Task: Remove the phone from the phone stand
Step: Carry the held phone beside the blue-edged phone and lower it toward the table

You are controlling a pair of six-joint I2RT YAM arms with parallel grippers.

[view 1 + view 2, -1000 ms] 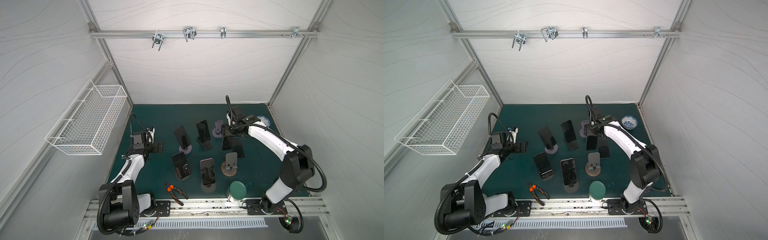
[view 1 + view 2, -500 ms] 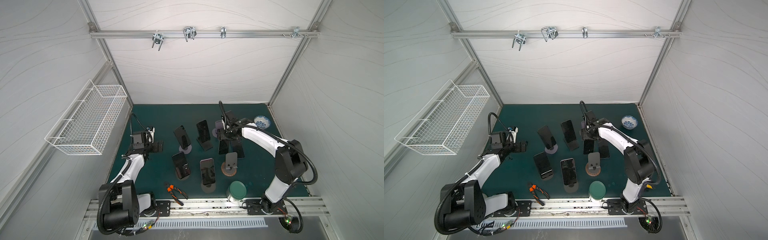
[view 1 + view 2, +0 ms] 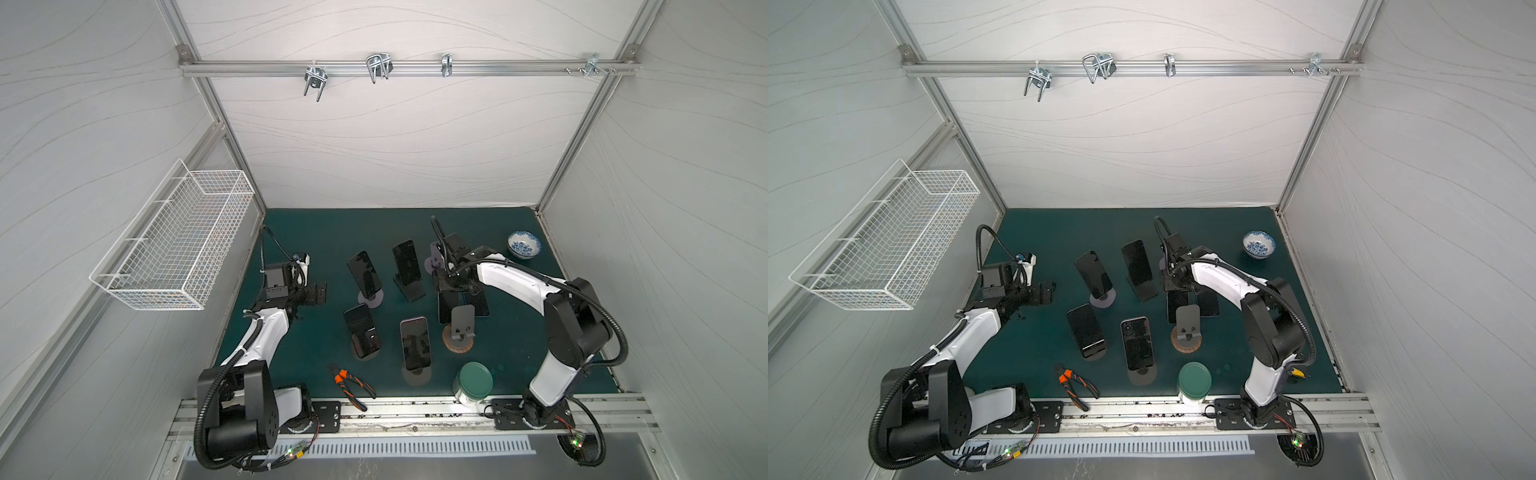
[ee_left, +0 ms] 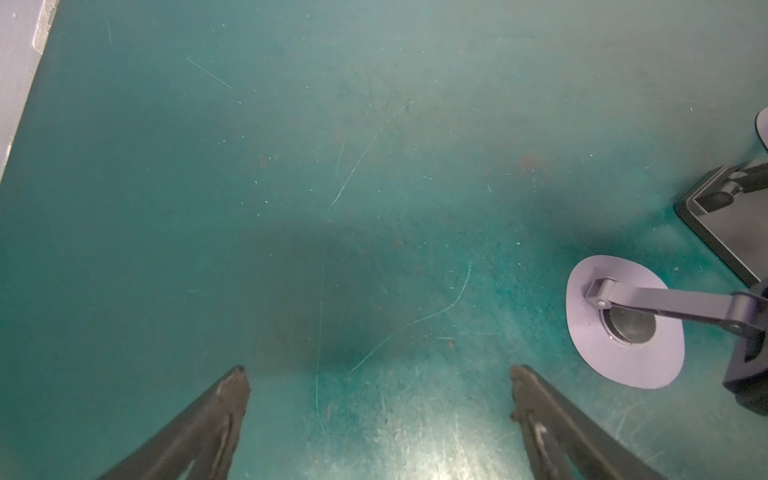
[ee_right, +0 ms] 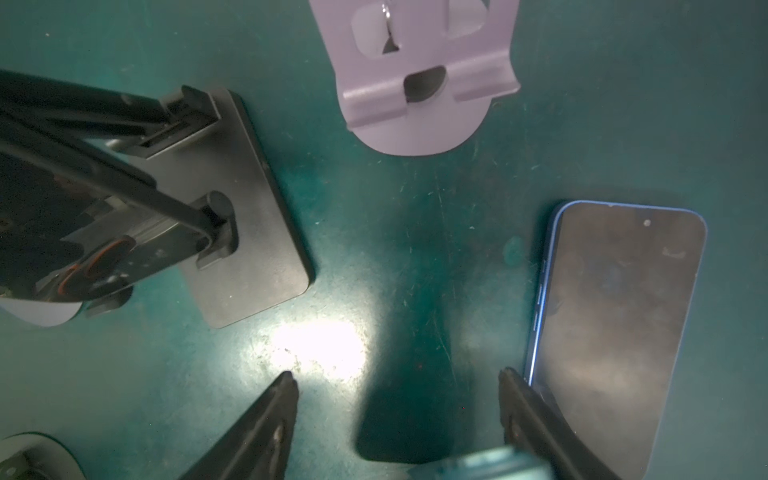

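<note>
Reading L to R: left gripper [image 4: 379, 370] hangs open over the mat [image 4: 291, 166], parked clear of your work area; right gripper [image 5: 397, 376] clamps the phone [image 3: 444, 305], hanging beneath it, apparently off the empty lilac stand [image 5: 419, 133] just ahead.

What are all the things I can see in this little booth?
stands: six, mostly black or lilac; mid-mat, two empty
phones: six, dark; four on stands, two off, right of centre
bowl: one, blue-and-white; back right
jar: one, green lid; front
pliers: one, orange-black; front
basket: one, white wire; left wall
hooks: four, metal; top rail
mat: one, green; floor
arms: two, white-black; front corners
left hand: one, black; open over bare mat
right hand: one, black; among stands, grip unclear
</note>
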